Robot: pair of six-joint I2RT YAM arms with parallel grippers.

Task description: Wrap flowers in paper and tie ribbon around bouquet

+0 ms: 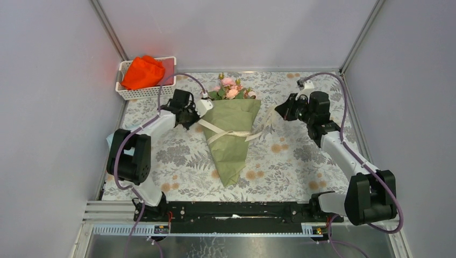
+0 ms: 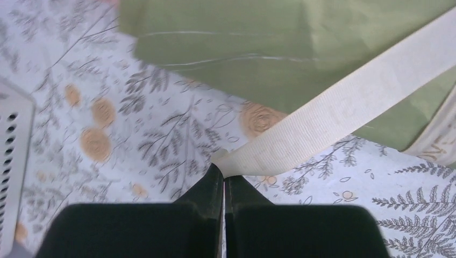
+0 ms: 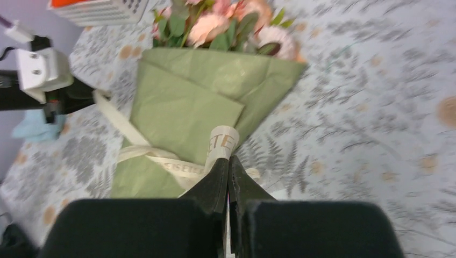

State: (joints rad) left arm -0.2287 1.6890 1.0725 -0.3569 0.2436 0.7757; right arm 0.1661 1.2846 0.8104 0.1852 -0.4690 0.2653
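While both claws are squeezed fully together, each has a piece of the ribbon [image 2: 333, 107] nipped at its tips. In your left wrist view, the left claw [image 2: 223, 174] sits at bottom centre with no gap between its fingers. The cream strap runs from those tips to the upper right of the frame, crossing the edge of the olive paper [image 2: 258, 48]. In your right wrist view, the right claw [image 3: 229, 164] is likewise closed at bottom centre, with a curled, lettered loop of ribbon standing right at its tips.

The bouquet [image 1: 232, 145] lies in the middle of your overhead frame on the printed tablecloth [image 1: 301, 161], narrow end toward the bottom and wide end toward the top. The flowers [image 1: 230, 88], pink roses with green leaves, show from the wide end. The ribbon wraps the cone about halfway along, and its ends spread left and right toward the claws flanking the cone's upper half. You cannot tell whether it is knotted.

A white basket [image 1: 141, 94] holding an orange-red cloth [image 1: 142, 72] stands in the upper left of the overhead frame, apart from the bouquet. A light blue cloth [image 3: 29, 126] shows at the left edge of the right wrist view.
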